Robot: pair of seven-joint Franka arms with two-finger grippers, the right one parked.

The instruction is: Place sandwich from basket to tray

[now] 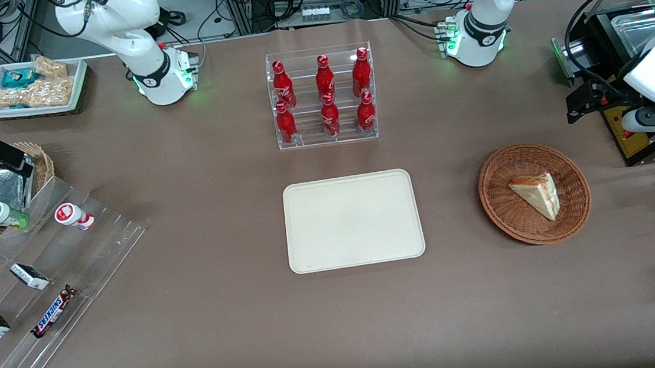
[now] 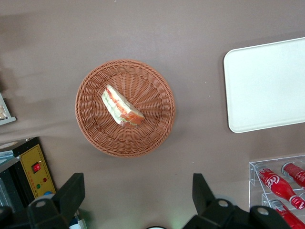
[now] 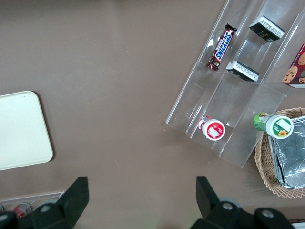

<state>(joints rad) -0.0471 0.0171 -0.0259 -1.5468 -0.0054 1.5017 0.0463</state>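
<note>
Brown table. My gripper (image 2: pixel 138 198) is cut off at the frame edge, fingers wide open, holding nothing. Wrapped sandwich (image 1: pixel 536 194) wedge, orange-red edge, lies in basket (image 1: pixel 498 207), 3 o'clock of tray (image 1: pixel 353 220).

Readable print on two products only.
"SNICKERS" on the chocolate bar (image 1: pixel 53 312) lying in the clear stepped display (image 1: pixel 45 280); white Coca-Cola script partly legible on the red bottles (image 1: pixel 325 78) in the acrylic rack (image 1: pixel 326 139).
</note>
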